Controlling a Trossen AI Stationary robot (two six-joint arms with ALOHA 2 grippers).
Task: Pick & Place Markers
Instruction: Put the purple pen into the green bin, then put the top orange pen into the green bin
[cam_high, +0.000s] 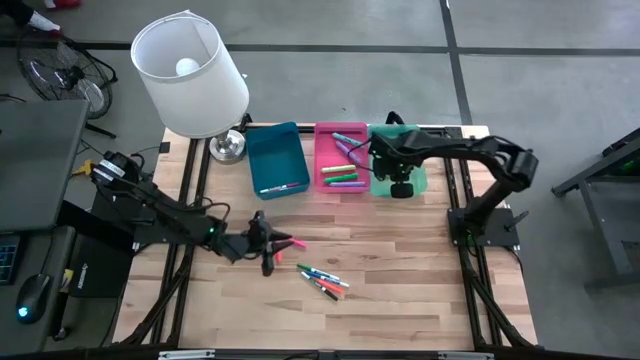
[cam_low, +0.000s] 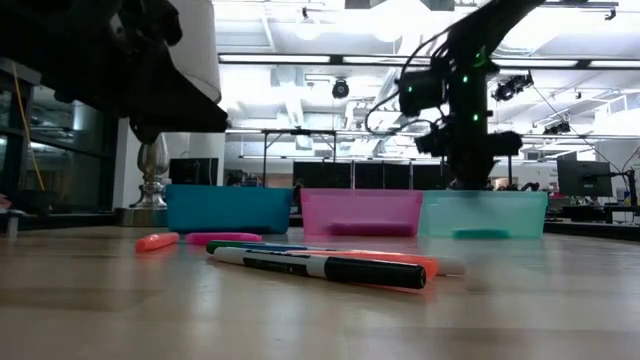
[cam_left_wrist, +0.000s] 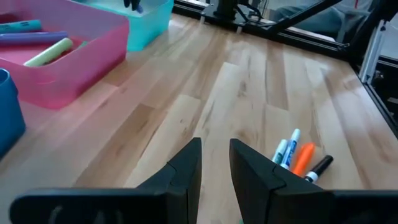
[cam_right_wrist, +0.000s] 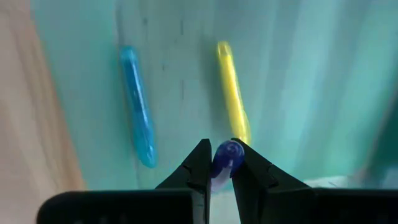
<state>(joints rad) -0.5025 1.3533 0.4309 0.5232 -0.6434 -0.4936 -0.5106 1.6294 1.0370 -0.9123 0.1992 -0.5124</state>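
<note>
Hovering over the green tray (cam_high: 418, 178), our right gripper (cam_right_wrist: 217, 163) held a purple marker (cam_right_wrist: 225, 155) pinched between its fingers, tip pointing down toward the tray floor. Below it we saw a blue marker (cam_right_wrist: 138, 106) and a yellow marker (cam_right_wrist: 232, 92) lying apart on the bottom of that tray. From table height, the right arm (cam_low: 455, 95) stood above the green tray at the far side of the table (cam_high: 400, 300).

Our left gripper (cam_high: 268, 243) hung well above the wood near the middle of the table, its fingers (cam_left_wrist: 186, 167) drawn close with only a narrow gap and nothing between them. A pink marker (cam_high: 291, 241) lay just beside it. Further toward the right arm's side, we counted a loose cluster of markers (cam_high: 323, 281) on the bare wood, among them orange, blue and black-capped ones; the left wrist camera showed them lying together (cam_left_wrist: 298, 158) just past the fingers.

In the pink tray (cam_high: 325, 178) between the other two, several markers (cam_high: 343, 165) rested in green, purple and yellow. The blue tray (cam_high: 276, 158) stood next to it, toward the left arm's side, with one marker along its near wall. A white lamp (cam_high: 190, 75) stood at the far corner by the blue tray.
</note>
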